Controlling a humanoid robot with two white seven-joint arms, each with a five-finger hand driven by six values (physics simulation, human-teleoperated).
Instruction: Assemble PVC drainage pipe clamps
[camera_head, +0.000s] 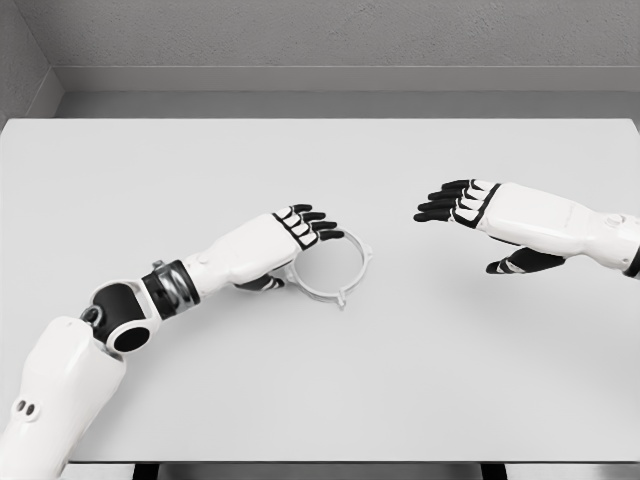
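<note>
The surface (320, 380) is a plain white slab filling most of the view, with a grey wall (330, 35) behind its far edge.

The left arm (150, 300) enters from the near left corner and reaches toward the middle of the surface. The left hand (285, 245) lies palm down over the left side of the pipe clamp (335, 265). Its dark fingers (318, 226) extend across the clamp's far left rim and the thumb sits at the near left rim; whether the hand grips the ring or merely rests on it cannot be told.

The right arm (580, 232) enters from the right edge. The right hand (475, 215) hovers palm down above the surface, fingers extended and relaxed, thumb hanging below, holding nothing. It stands well apart from the clamp, to the clamp's right.

The pipe clamp is a thin white ring lying flat on the surface near the centre, with small tabs protruding at its right and near edges.
</note>
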